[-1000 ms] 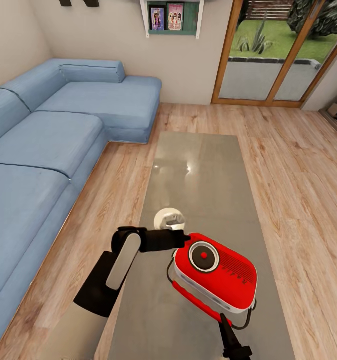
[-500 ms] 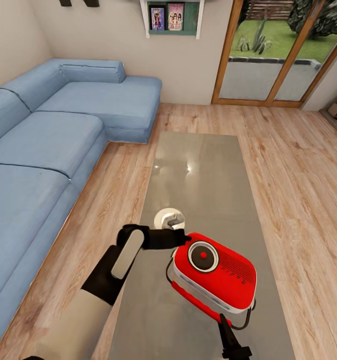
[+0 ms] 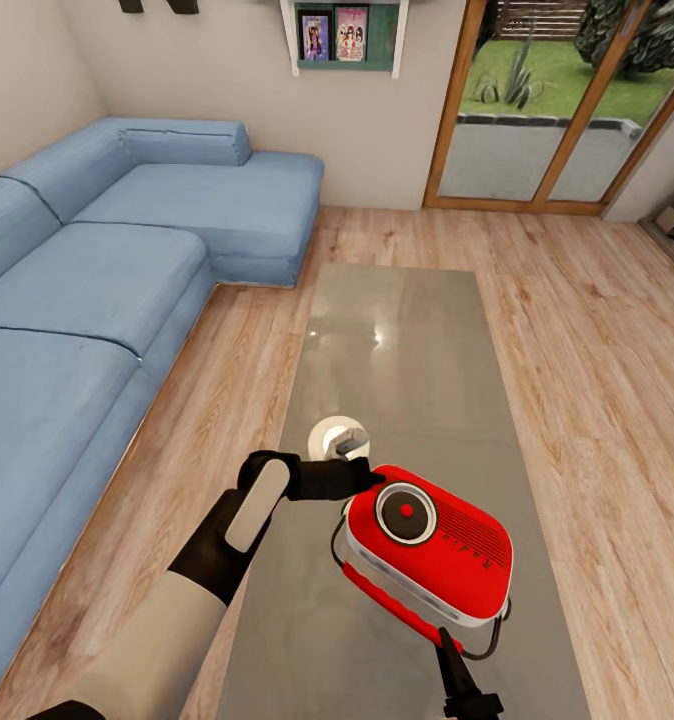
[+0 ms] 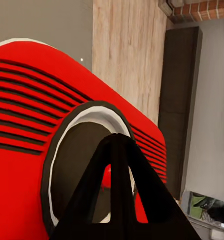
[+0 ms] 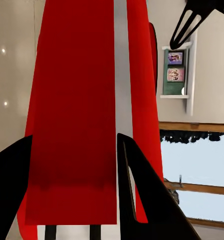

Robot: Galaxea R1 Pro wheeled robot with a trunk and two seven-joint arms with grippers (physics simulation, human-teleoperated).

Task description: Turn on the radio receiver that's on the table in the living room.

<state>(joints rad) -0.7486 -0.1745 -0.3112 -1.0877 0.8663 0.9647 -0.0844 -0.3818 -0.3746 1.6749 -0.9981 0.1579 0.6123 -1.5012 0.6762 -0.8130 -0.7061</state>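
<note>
The red radio receiver stands tilted on the near end of the long glossy table, its white-ringed dial facing up. My left gripper is shut, its tip against the radio's upper left edge beside the dial. In the left wrist view the closed gripper points at the dial and the slotted grille of the radio. My right gripper sits at the radio's near edge by the wire handle. Its fingers are on either side of the handle.
A blue L-shaped sofa runs along the left of the table, with a strip of wood floor between. A round white light reflection lies on the tabletop behind the radio. Glass doors stand at the far right.
My left forearm has come further into view from below. The left gripper tip stays at the radio's edge. The radio and right gripper have hardly moved.
</note>
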